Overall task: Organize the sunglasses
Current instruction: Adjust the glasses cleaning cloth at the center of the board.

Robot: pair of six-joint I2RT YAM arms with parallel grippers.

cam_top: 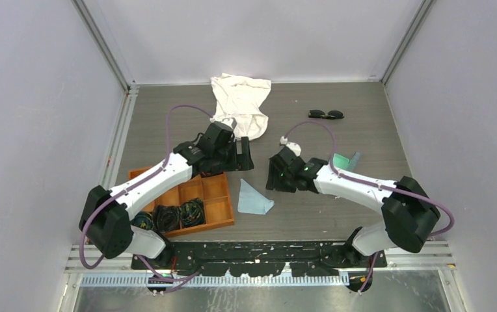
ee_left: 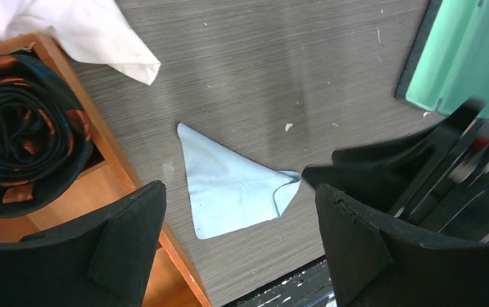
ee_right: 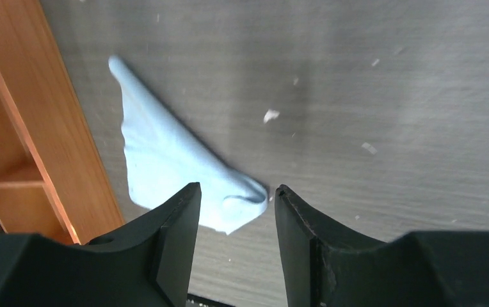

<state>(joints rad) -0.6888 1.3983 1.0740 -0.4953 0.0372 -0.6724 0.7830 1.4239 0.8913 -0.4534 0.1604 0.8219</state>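
Note:
The black sunglasses (cam_top: 326,114) lie on the table at the far right, well away from both grippers and out of both wrist views. The grey-blue case with mint lining (cam_top: 347,160) lies open beside my right arm and also shows in the left wrist view (ee_left: 466,57). A small light-blue cloth (cam_top: 254,198) lies folded in a triangle at the near centre. My left gripper (cam_top: 246,156) is open and empty above it (ee_left: 239,198). My right gripper (cam_top: 273,179) is open and empty, its jaws just over the cloth's right corner (ee_right: 237,192).
A wooden tray (cam_top: 213,195) stands at the near left, with black coiled bundles (cam_top: 168,216) in its front compartments. A white cloth (cam_top: 239,104) lies crumpled at the far centre. The tray's edge (ee_right: 43,128) is close on the left of the blue cloth (ee_right: 165,166).

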